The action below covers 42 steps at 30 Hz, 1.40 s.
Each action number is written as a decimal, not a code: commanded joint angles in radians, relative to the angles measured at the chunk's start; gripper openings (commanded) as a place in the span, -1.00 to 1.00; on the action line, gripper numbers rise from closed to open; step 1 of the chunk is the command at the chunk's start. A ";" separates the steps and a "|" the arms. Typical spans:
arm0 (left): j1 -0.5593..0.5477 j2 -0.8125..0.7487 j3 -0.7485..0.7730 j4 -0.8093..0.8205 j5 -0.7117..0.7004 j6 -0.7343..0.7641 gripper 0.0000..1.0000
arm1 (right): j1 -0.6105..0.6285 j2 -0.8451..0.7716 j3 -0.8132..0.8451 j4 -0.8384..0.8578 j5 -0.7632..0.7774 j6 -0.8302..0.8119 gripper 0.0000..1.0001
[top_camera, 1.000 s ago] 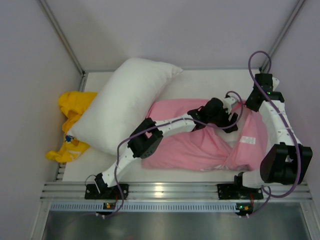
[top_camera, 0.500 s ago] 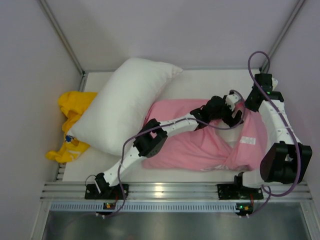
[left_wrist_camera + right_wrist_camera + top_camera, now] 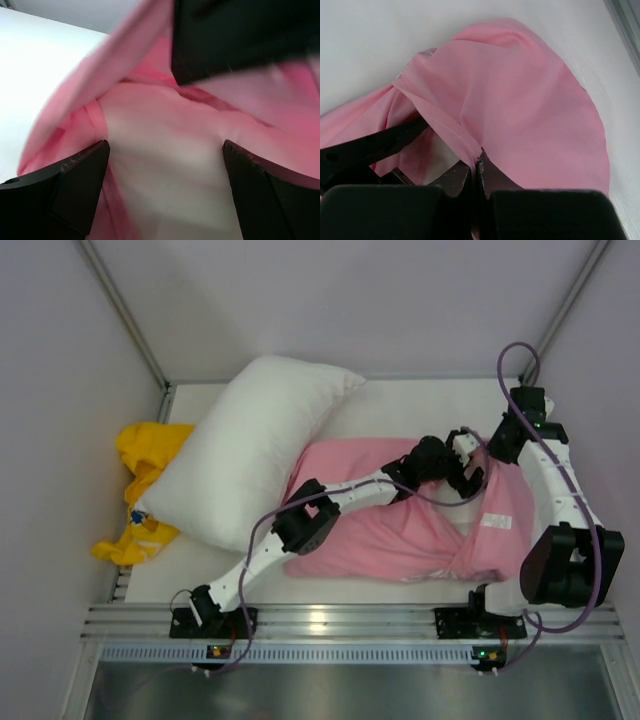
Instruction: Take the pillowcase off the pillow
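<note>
The pink pillowcase (image 3: 390, 530) lies at centre right with its white label (image 3: 497, 522) up. It still covers the pillow; only white patches show in its opening (image 3: 462, 530), and the yellow band is hidden. My right gripper (image 3: 479, 163) is shut on the pillowcase's stitched hem (image 3: 445, 125) and holds the opening up; in the top view it (image 3: 482, 458) is at the case's far right corner. My left gripper (image 3: 166, 146) is open inside the opening, its jaws on either side of the white pillow (image 3: 165, 170). One left finger (image 3: 370, 145) shows in the right wrist view.
A plain white pillow (image 3: 250, 445) lies at the back left, leaning over the case's left end. A yellow cloth (image 3: 145, 475) is bunched at the left wall. Grey walls close in the white table (image 3: 420, 405) on three sides.
My left arm has reached further right, pushing its gripper deeper into the pillowcase opening. The right gripper has kept its hold on the hem and barely moved.
</note>
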 commanded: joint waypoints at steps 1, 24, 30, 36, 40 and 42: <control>-0.020 -0.098 -0.205 0.183 0.037 0.047 0.97 | -0.007 -0.020 0.008 -0.004 -0.033 0.016 -1.00; -0.092 -0.205 -0.346 0.280 0.123 0.201 0.98 | -0.025 -0.080 -0.010 -0.027 -0.009 -0.004 -1.00; -0.083 0.000 0.045 -0.143 0.126 0.190 0.97 | -0.025 -0.095 0.007 -0.040 -0.010 -0.004 -1.00; -0.049 -0.015 -0.029 -0.160 0.158 0.104 0.93 | -0.025 -0.112 0.028 -0.054 -0.012 -0.007 -1.00; -0.037 -0.033 -0.113 -0.162 0.091 0.073 0.91 | -0.027 -0.115 0.025 -0.061 0.002 -0.005 -1.00; -0.033 -0.043 -0.146 -0.140 0.069 0.061 0.88 | -0.030 -0.115 0.028 -0.063 0.010 -0.007 -1.00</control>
